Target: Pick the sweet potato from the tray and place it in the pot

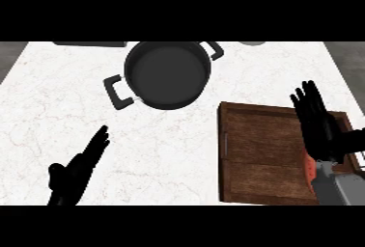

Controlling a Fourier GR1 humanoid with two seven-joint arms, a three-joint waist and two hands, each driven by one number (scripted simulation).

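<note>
A right robot hand (pixel 317 125) is hovering over the wooden tray (pixel 264 144) at the right of the frame, its fingers stretching straight toward the top edge and spreading apart, closing on nothing, as the job of moving a sweet potato (pixel 308 169) into the pot (pixel 168 72) is sitting at its opening stage. The sweet potato is showing only as a sliver of orange-red at the tray's lower right, peeking out just beside the wrist and largely hiding beneath the palm and grey forearm; whether the hand is touching it cannot be told. The dark pot is standing empty on the white marbled bench (pixel 64 96) at the upper centre of the frame, well apart from the vegetable, its two handles pointing to the lower left and upper right. By the look of things, every step is waiting to be done: the grasp, the lift, the carry up and to the left, the release (none of it is appearing to be under way). The visible strip of sweet potato is running roughly up and down the frame, suggesting a long axis lying along the forearm, though too little is showing to say which end is pointing where. The left robot hand (pixel 75 171) is resting open at the lower left, fingers straight and angling toward the upper right.
</note>
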